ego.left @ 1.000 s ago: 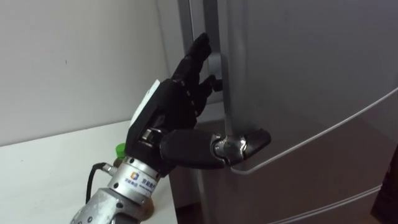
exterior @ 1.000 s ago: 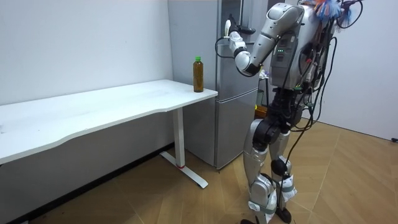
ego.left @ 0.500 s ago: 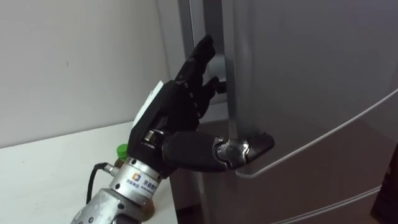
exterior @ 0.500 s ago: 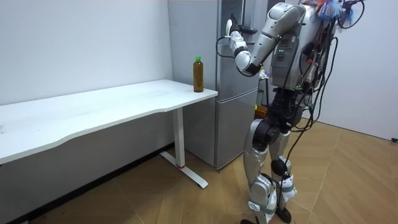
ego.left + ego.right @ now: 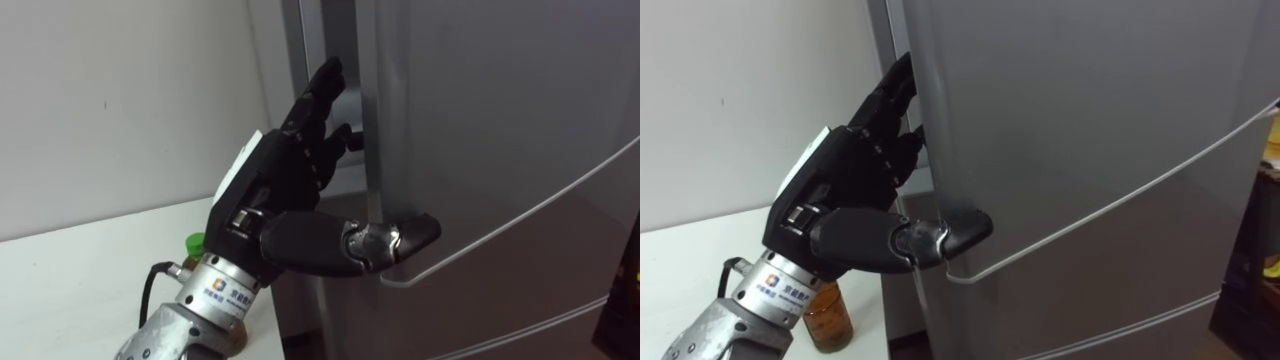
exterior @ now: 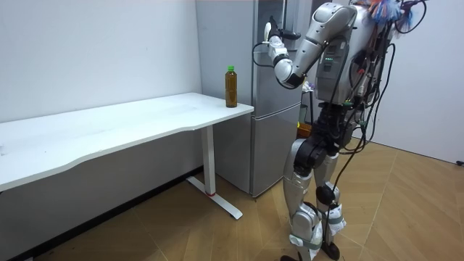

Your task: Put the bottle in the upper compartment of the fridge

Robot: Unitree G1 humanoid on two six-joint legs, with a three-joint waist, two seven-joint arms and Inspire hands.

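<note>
behind our left hand (image 5: 290, 170) the bottle (image 6: 230, 86) is mostly hidden, its green cap (image 5: 194, 241) peeking out. it stands on the counter (image 6: 145, 119) corner beside the fridge (image 6: 270, 152). our fingers reach up straight, tips tucked past the upper door (image 5: 1090, 100) edge, thumb flat on its front.

The robot stands upright with its left arm bent at the elbow and held up in front of its chest, at about shoulder height. The left hand (image 5: 290, 175) is open, back turned to the left. Its fingers (image 5: 322, 90) are nearly straight, close together and pointing up and forward, and the thumb (image 5: 400, 238) stretches out sideways to the right. The wrist (image 5: 225, 290) is roughly in line with the forearm.
</note>
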